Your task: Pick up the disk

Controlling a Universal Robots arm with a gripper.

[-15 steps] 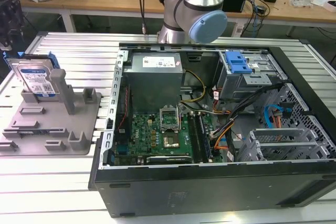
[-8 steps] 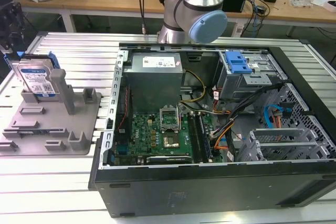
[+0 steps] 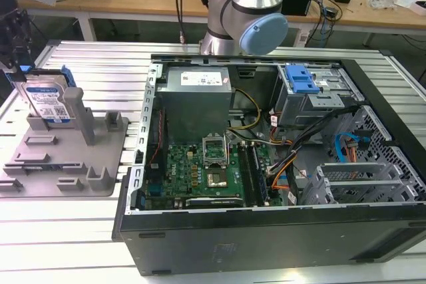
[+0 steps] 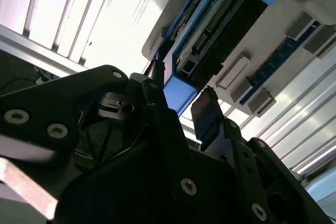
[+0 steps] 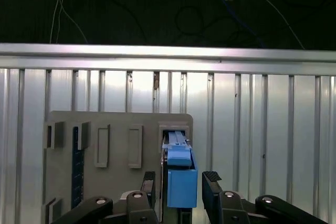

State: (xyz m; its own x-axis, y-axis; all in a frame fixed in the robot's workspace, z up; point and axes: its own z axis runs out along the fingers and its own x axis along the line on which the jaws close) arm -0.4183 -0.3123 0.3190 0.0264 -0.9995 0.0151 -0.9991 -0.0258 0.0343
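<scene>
Where the grey fixture [image 3: 66, 161] sits on the ribbed metal surface [image 3: 73, 231], at the exterior view's left, the disk [image 3: 48, 101] stands on edge in a slot: silver body, blue-and-white label, blue side rails. A post [image 3: 75, 114] of the fixture rises just beside it. In the first wrist view the pincer [image 5: 180, 179] straddles the disk's blue end, fingers [image 5: 211, 182] apart, with a gap on each side. The open case [image 3: 266, 241] beside the fixture holds a circuit board [image 3: 200, 171], a power supply [image 3: 196, 88], a blue-latched cage [image 3: 303, 84] and loose cables [image 3: 293, 161].
</scene>
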